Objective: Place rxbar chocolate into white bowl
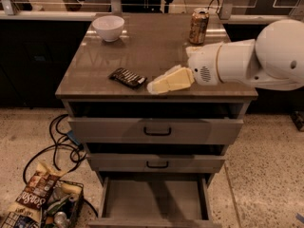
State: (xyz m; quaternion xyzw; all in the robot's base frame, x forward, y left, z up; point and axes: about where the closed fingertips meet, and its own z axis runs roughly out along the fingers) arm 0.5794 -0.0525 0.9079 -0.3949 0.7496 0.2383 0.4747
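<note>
The rxbar chocolate (pixel 127 78) is a dark flat bar with pale lettering, lying near the front edge of the brown cabinet top (pixel 152 46). The white bowl (pixel 108 27) stands upright at the back left corner and looks empty. My gripper (pixel 155 85), cream-coloured on a white arm (pixel 237 63) reaching in from the right, is low over the top just right of the bar, a short gap away, and holds nothing.
A tall tan drink can (pixel 199 26) stands at the back right. The bottom drawer (pixel 154 198) is pulled open. A basket of snack bags (pixel 38 203) and black cables (pixel 61 141) lie on the floor to the left.
</note>
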